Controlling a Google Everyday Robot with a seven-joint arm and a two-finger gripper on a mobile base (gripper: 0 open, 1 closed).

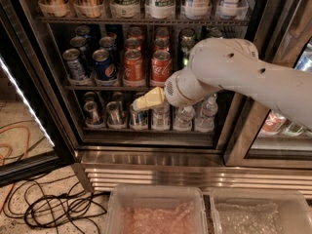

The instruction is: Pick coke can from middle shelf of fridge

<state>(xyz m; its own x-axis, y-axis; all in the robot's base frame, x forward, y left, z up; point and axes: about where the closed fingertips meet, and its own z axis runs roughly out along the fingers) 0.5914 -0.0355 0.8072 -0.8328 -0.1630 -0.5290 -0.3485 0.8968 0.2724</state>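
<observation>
The coke can [161, 67], red with white script, stands at the front of the middle shelf [109, 87] of the fridge [156, 172]. An orange-red can [133, 66] is on its left and a dark can [187, 50] on its right. My gripper [142, 103], cream-coloured on a white arm [229, 69], points left in front of the lower shelf. It is below the coke can, a little to its left, and apart from it. It holds nothing that I can see.
Two blue Pepsi cans [104, 65] stand left of the orange-red can. Silver cans [114, 113] and clear bottles [184, 117] fill the lower shelf. The open glass door [29, 111] is at left. Black cables [53, 208] lie on the floor. Two clear bins [156, 213] are below.
</observation>
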